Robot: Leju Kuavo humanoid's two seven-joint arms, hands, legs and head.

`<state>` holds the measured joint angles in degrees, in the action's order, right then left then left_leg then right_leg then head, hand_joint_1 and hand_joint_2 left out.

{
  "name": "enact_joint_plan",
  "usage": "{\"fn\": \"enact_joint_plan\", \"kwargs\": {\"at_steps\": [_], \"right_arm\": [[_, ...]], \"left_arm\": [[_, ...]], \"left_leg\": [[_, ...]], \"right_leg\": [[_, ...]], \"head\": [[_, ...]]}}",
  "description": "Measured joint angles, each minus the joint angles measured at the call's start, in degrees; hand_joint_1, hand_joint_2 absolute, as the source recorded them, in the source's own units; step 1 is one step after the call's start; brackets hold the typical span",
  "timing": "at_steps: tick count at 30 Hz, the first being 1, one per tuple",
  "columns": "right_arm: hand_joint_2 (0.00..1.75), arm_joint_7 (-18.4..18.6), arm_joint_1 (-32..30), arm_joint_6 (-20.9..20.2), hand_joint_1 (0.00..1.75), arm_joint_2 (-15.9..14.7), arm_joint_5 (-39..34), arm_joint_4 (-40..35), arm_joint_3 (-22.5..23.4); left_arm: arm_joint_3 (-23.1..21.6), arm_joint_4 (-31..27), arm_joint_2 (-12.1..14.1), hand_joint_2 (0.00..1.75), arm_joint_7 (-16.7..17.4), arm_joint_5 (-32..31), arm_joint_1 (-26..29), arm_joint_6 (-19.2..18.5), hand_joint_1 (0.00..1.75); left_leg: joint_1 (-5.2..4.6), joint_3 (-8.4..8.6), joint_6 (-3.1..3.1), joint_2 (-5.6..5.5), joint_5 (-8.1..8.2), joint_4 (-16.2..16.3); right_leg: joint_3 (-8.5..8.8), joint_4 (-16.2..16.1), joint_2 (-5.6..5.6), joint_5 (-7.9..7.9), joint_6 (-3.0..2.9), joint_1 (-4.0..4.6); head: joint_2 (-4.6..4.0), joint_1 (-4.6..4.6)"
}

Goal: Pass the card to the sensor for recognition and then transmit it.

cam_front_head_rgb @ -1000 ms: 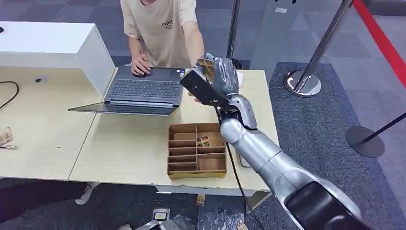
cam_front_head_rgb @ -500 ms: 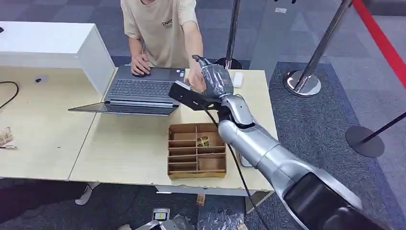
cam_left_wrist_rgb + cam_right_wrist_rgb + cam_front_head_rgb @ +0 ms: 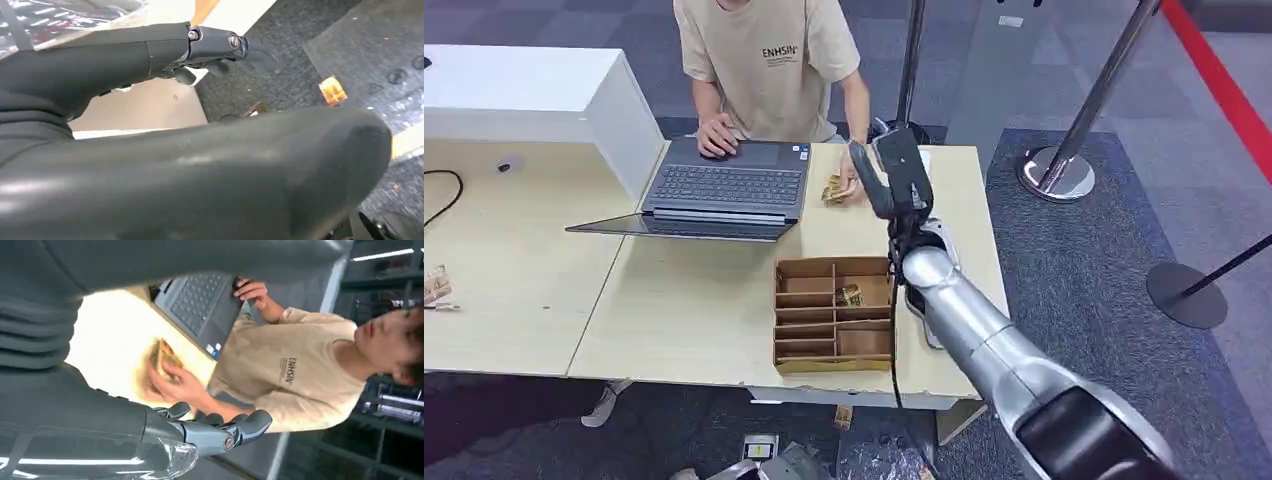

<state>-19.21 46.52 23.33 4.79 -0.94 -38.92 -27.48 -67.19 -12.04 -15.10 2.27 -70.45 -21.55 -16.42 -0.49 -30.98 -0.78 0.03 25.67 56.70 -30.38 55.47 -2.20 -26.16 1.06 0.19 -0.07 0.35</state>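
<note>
A pale wooden table (image 3: 704, 300) stands on dark grey carpet (image 3: 1074, 260), with a second pale table (image 3: 514, 270) butted against its left side and a white box-like cabinet on that second table. An open laptop (image 3: 724, 190) lies flat near the far edge, and a person (image 3: 769, 65) in a beige T-shirt stands behind it, one hand on the laptop. The person's other hand (image 3: 852, 186) holds the card (image 3: 833, 189) down at the table just beside the laptop. The right hand (image 3: 894, 175) is raised above the far right part of the table, its fingers (image 3: 220, 432) apart and holding nothing, near the card but not touching it. A brown cardboard tray (image 3: 834, 315) with compartments sits near the front edge. Chrome stanchion posts (image 3: 1084, 120) and a red strip (image 3: 1224, 80) stand to the right. The left hand (image 3: 200, 150) hangs over the carpet, fingers (image 3: 215, 42) loosely extended, empty.
</note>
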Motion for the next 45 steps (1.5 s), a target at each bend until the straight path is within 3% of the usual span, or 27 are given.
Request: {"fn": "enact_joint_plan", "kwargs": {"at_steps": [7,12,20,31,37,39,43,45], "right_arm": [[1.75,2.69,-12.01,8.38,0.0,-0.81,16.6,-11.74,-0.48],[1.75,4.41,-18.38,9.62,0.0,-2.58,28.02,-19.24,-1.33],[1.75,6.76,-23.56,12.36,0.03,-4.83,37.16,-26.11,-2.56],[1.75,8.41,-26.04,12.71,0.02,-7.08,42.25,-26.46,-4.76],[1.75,7.96,-26.24,12.73,0.23,-7.93,42.28,-23.86,-5.96],[1.75,7.48,-26.25,12.88,0.38,-8.06,41.81,-22.96,-6.1],[1.75,6.34,-26.19,13.54,0.38,-8.15,40.57,-20.38,-6.29],[1.75,6.12,-26.18,13.98,0.54,-8.15,40.52,-19.04,-6.38]], "left_arm": [[0.35,0.02,0.04,0.0,1.68,1.4,0.05,1.09,0.0],[0.37,0.02,0.09,0.0,1.88,1.25,0.08,1.2,0.0],[0.46,0.02,0.09,0.0,1.88,1.23,0.09,1.42,0.0],[0.46,0.02,0.09,0.0,1.55,0.59,0.11,1.86,0.0],[0.46,0.02,0.09,0.0,0.88,0.15,0.12,1.86,0.0],[0.46,0.02,0.09,0.0,0.79,0.11,0.11,1.84,0.0],[0.46,0.02,0.09,0.0,0.55,0.09,0.11,1.84,0.0],[0.46,0.02,0.09,0.0,0.48,0.09,0.11,1.84,0.0]], "left_leg": [[0.01,0.0,-0.01,0.0,0.02,0.0],[0.0,-0.01,-0.01,0.0,0.02,0.0],[-0.01,0.0,-0.02,0.01,0.02,0.0],[0.0,-0.01,-0.02,0.0,0.02,0.0],[-0.01,-0.02,-0.02,0.0,0.02,0.0],[-0.01,-0.02,-0.02,0.01,0.02,0.0],[-0.01,-0.02,-0.02,0.0,0.02,0.0],[-0.01,-0.02,-0.02,0.0,0.02,0.0]], "right_leg": [[-0.02,-0.02,0.0,-0.01,0.0,0.01],[-0.01,-0.03,0.0,-0.01,0.0,0.0],[0.0,-0.03,0.0,0.0,0.0,-0.01],[0.0,-0.02,0.0,-0.01,0.0,0.0],[0.0,-0.02,0.0,0.0,0.0,0.0],[0.0,-0.03,0.0,0.0,0.0,-0.01],[0.0,-0.03,0.0,0.0,0.0,-0.01],[0.0,-0.03,0.0,0.0,0.0,0.0]], "head": [[0.0,0.0],[0.0,0.02],[0.0,0.02],[0.0,0.0],[0.0,0.02],[0.0,0.0],[0.0,0.0],[0.0,0.0]]}}
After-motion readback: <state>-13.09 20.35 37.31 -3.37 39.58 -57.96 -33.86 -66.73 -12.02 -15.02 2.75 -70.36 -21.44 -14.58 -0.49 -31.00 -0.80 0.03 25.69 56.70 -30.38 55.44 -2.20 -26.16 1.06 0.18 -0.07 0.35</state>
